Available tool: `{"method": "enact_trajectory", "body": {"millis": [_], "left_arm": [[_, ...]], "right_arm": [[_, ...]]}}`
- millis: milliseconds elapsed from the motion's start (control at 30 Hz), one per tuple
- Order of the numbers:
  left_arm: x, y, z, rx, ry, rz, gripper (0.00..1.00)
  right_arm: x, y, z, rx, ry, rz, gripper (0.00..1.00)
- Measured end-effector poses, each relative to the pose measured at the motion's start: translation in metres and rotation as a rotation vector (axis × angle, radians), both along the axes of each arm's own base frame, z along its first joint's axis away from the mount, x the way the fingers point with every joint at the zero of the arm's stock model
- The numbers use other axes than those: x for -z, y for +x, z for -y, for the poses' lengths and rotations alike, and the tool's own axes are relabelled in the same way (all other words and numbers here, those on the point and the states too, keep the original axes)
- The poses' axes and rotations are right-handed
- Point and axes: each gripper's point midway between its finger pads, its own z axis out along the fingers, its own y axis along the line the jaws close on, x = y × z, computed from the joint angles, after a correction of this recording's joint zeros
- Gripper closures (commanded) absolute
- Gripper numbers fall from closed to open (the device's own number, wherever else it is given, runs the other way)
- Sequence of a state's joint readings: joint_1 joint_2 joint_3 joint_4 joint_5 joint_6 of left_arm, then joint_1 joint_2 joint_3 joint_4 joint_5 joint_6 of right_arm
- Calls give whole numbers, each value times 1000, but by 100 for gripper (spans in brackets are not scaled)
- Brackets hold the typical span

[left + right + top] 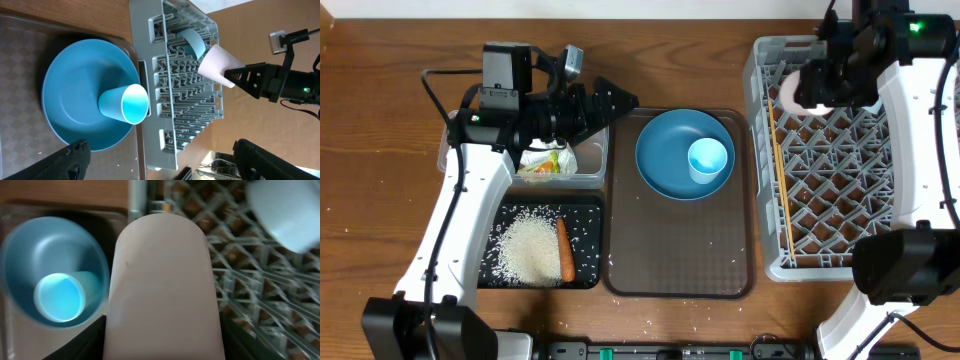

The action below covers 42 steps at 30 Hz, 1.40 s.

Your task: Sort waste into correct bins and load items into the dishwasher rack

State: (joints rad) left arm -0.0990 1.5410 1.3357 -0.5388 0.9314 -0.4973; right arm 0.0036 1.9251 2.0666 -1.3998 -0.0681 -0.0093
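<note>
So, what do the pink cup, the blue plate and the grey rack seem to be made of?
The pink cup looks like matte plastic: smooth, even colour, no gloss. The blue plate is probably plastic or melamine, with a soft sheen; glazed ceramic cannot be ruled out. The rack seems moulded grey plastic, judging by its thin lattice walls.

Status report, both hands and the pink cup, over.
Right hand shut on pink cup, above rack. Left hand open, empty. Bowl in rack, near cup.
</note>
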Motion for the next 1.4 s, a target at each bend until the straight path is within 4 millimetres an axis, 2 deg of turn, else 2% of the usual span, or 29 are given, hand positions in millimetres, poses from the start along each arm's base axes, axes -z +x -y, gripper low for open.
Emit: {"method": "enact_trajectory", "body": {"millis": [200,400,700,1000,1233,1400], "left_arm": [[0,0,0,0,0,0,6],[0,0,0,0,0,0,6],[0,0,0,0,0,0,6],[0,0,0,0,0,0,6],[0,0,0,0,0,0,6],[0,0,0,0,0,0,5]], "right_arm": [[1,-2,20,79,-78,-10,78],[4,-14,32,121,-94,-60,79],[7,-23,27,119,-75,-99,79],[9,-35,15,98,-26,-151,81],[9,-35,8,83,-13,-149,81],[15,-26,7,79,-5,-125,83]]}}
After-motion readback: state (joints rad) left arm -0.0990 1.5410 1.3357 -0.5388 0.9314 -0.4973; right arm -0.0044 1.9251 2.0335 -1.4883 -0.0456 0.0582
